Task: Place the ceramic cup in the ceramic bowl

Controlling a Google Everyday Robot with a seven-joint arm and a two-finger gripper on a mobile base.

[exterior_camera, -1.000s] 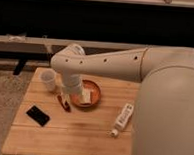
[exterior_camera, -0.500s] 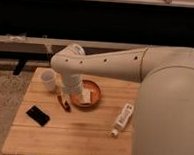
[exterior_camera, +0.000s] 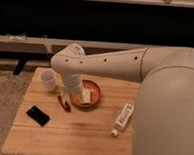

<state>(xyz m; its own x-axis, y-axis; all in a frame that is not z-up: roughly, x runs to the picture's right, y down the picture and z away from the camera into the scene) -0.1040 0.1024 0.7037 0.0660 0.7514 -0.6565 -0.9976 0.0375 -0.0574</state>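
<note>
A flat black rectangular phone point(exterior_camera: 38, 115) lies at lower left on the wooden table point(exterior_camera: 76, 135). The small plain white ceramic cup point(exterior_camera: 48, 79) stands upright at upper left, ungrasped. Just to its right, the gripper point(exterior_camera: 68, 96) hangs above a small red-brown elongated object point(exterior_camera: 64, 104), at the left rim of the shallow round terracotta ceramic bowl point(exterior_camera: 92, 90). The gripper is part open. The step is judged to be the reach: shift left, centre squarely on the cup, and clear the red-brown object. A long white remote-like bar point(exterior_camera: 122, 119) lies far right.
</note>
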